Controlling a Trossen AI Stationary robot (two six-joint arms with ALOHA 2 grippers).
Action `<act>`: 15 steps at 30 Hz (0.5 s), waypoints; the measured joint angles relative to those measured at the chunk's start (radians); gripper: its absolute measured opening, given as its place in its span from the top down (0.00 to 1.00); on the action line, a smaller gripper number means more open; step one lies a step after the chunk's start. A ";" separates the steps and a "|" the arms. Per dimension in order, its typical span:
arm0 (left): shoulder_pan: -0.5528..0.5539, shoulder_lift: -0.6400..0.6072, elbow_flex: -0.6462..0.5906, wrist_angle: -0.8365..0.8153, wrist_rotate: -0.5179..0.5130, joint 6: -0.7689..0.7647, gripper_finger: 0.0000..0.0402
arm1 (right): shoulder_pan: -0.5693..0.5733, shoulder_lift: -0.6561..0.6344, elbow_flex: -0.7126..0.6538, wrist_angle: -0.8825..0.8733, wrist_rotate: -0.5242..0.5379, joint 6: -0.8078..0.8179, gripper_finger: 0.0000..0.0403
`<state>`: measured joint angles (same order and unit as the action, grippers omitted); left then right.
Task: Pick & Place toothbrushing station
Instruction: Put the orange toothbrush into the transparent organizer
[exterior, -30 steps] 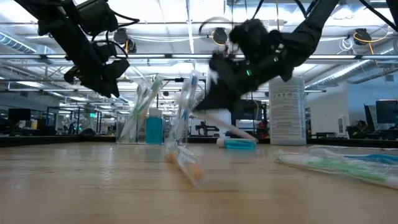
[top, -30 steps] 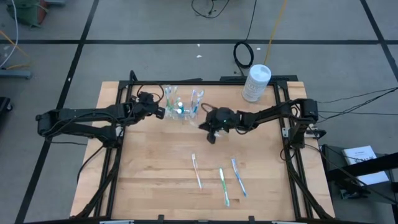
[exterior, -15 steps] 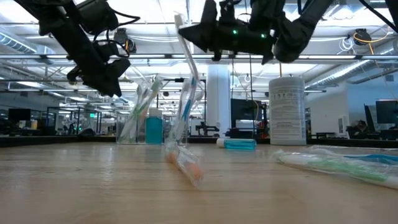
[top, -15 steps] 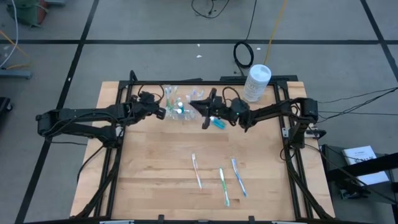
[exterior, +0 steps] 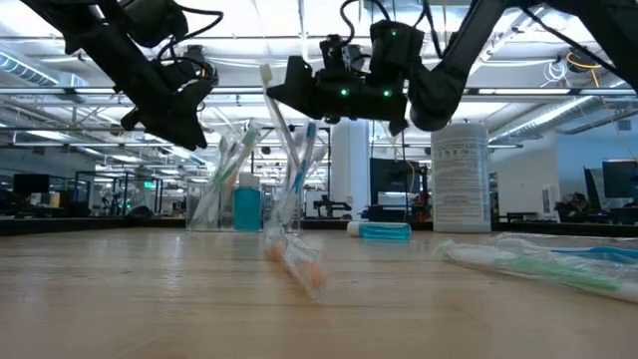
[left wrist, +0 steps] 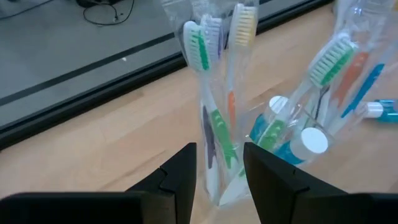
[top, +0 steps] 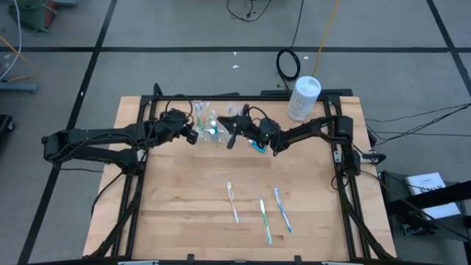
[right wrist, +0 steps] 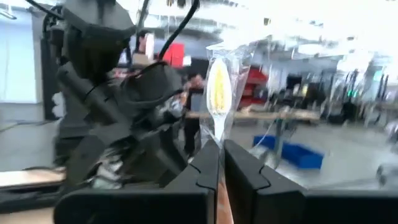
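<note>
Wooden surface, pale, framed by dark rails. Nearest the front edge, three wrapped toothbrushes side by side, well apart from the arms. Farther back, toward the middle of the rear edge, the toothbrushing station: clear plastic holder, upright, stuffed with wrapped brushes and a blue-and-white tube. Just beside it on the right, a small blue tube flat on the wood. Left end effector raised at the station's left side, fingers partly apart, empty, short of the clear-wrapped brushes standing in the holder. Right end effector raised above the station's right side, fingers pinched together on a wrapped toothbrush with yellow bristles, bristle end up and clear of the holder. Farthest back, at the rear right corner, a white round lidded tub.
</note>
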<state>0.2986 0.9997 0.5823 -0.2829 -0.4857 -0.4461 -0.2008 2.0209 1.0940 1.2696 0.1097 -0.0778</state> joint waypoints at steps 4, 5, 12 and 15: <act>0.000 0.000 0.000 0.006 -0.002 0.001 0.66 | -0.026 0.038 0.029 0.064 -0.036 -0.061 0.99; 0.000 0.000 0.000 0.010 -0.003 0.001 0.66 | -0.032 0.046 0.044 0.060 -0.053 -0.066 0.99; 0.001 0.000 0.000 0.051 -0.004 0.039 0.66 | -0.061 0.117 0.095 -0.001 -0.082 -0.075 0.99; 0.001 0.000 0.000 0.049 -0.004 0.045 0.66 | -0.062 0.117 0.088 -0.039 -0.082 -0.067 0.99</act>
<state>0.2993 0.9993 0.5823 -0.2335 -0.4892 -0.4007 -0.2623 2.1375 1.1818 1.2310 0.0277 -0.1453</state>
